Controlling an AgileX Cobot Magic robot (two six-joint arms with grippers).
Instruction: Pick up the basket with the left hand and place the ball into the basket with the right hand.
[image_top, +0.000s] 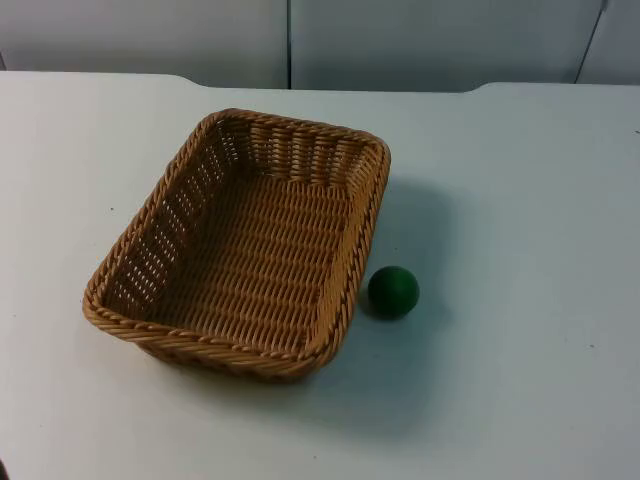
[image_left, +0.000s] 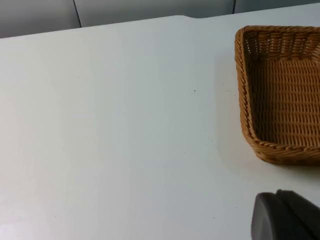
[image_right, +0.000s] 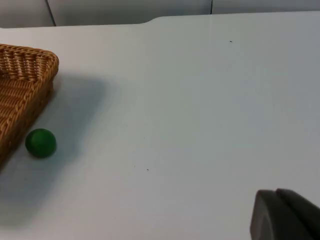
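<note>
A brown woven rectangular basket (image_top: 236, 352) sits on the white table, left of centre, with nothing inside it. A small green ball (image_top: 393, 291) rests on the table just off the basket's right side, near its front corner. In the left wrist view a black part of my left gripper (image_left: 286, 216) hangs above bare table, well short of the basket (image_left: 243, 95). In the right wrist view my right gripper (image_right: 285, 215) is also over bare table, far from the ball (image_right: 40, 143) and the basket's corner (image_right: 31, 54). Neither gripper touches anything.
The white table (image_top: 520, 180) ends at a grey partition wall (image_top: 420, 40) behind the basket. A wide stretch of table lies on both sides of the basket and in front of it.
</note>
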